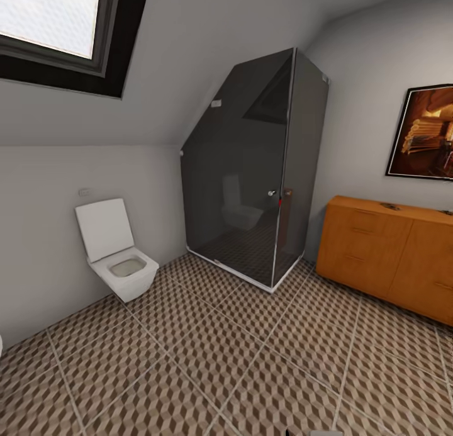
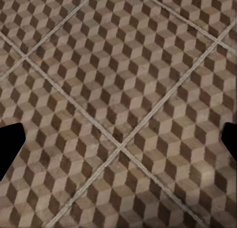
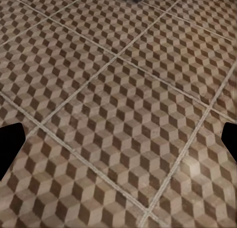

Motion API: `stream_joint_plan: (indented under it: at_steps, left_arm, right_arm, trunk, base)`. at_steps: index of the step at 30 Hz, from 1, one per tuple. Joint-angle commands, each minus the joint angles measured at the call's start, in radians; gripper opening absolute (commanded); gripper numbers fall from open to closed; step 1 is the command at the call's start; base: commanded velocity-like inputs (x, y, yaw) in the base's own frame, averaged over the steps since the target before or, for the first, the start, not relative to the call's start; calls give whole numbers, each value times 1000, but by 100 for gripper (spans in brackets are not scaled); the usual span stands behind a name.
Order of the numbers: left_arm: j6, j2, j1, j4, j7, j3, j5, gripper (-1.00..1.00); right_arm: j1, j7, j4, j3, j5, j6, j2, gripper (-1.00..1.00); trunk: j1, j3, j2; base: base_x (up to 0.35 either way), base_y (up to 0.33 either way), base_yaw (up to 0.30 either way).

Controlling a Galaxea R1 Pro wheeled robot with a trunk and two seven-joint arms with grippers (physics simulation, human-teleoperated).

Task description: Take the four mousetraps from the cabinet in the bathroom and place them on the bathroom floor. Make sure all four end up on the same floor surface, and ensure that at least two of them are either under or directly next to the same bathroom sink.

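Cube-patterned tile everywhere: the bathroom floor (image 1: 251, 360) runs wall to wall, and both hands hang over bare stretches of it. Ahead and off to the right hand's side stands the cabinet (image 1: 384, 253), orange-brown, drawers closed, cut off at the picture's edge; a small dark thing lies on its top. One of the mousetraps, presumably. Smoked-glass shower (image 1: 258, 172) in the corner, toilet (image 1: 119, 253) further left. Left hand (image 2: 118, 144) spread wide, holding nothing; right hand (image 3: 118, 144) likewise, fingertips barely peeking in, carried ready for the drive over, I'd say.
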Motion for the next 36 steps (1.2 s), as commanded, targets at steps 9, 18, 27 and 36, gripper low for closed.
stream_joint_plan:
  at_steps: [9, 18, 27, 36]
  left_arm:
    - [-3, 0, 0, 0, 2, 0, 0, 100]
    - [-3, 0, 0, 0, 2, 0, 0, 100]
    - [-3, 0, 0, 0, 3, 0, 0, 100]
    - [-3, 0, 0, 0, 3, 0, 0, 100]
  right_arm:
    - [-1, -9, 1, 6, 1, -2, -1, 100]
    - [-1, -9, 1, 6, 1, -1, -1, 100]
    - [-1, -9, 2, 6, 1, -1, -1, 100]
    - [-1, -9, 3, 6, 1, -2, -1, 100]
  trunk:
    - [0, 4, -1]
    - [0, 9, -1]
    - [0, 14, -1]
    - [0, 19, -1]
  base:
    - [0, 0, -202]
    - [0, 0, -198]
    - [0, 0, -182]
    - [0, 0, -174]
